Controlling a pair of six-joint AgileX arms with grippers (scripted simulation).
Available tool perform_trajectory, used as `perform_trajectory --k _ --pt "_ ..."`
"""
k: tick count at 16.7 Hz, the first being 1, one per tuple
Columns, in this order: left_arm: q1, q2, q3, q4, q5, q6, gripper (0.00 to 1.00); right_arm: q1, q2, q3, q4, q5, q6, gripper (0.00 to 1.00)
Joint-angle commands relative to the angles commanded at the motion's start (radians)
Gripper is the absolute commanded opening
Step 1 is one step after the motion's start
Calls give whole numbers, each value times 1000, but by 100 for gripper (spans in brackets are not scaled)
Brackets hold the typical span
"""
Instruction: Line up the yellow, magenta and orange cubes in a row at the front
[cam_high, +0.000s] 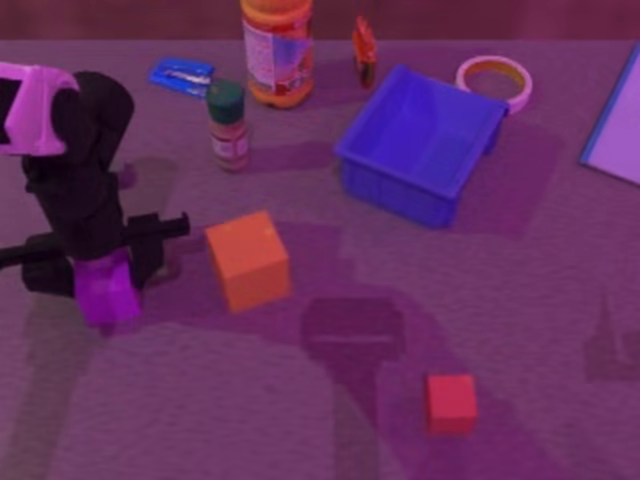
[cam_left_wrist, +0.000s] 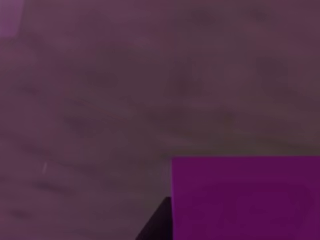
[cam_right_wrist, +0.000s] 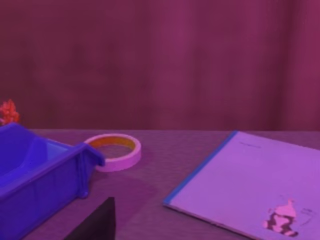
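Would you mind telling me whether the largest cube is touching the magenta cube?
Apart. The top view shows bare table between the largest cube and the magenta cube under the left hand.

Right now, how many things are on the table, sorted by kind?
Cubes: 3, yellow cube, magenta cube in the left gripper, orange cube
Bottles and jars: 3
Blue box: 1
Tape roll: 1
Stapler: 1
Booklet: 1
Total: 10

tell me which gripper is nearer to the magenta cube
Left. The left gripper is right at the magenta cube, which sits between its fingers at the table's left. The right gripper is not seen in the top view.
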Motion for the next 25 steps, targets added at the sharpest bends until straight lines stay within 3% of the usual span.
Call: perform_trajectory --k 6,13,18,21,25 --pt "4 -31 22 -30 -9 4 0 0 0 0 0 0 0 100" --pt "20 -125 153 -261 -9 2 0 0 0 0 0 0 0 100" --pt "13 -125 156 -264 -10 2 0 0 0 0 0 0 0 100" --pt "-56 -107 187 -282 -11 -53 0 0 0 0 0 0 0 100" --pt "-265 -69 257 -326 -15 -203 0 0 0 0 0 0 0 100"
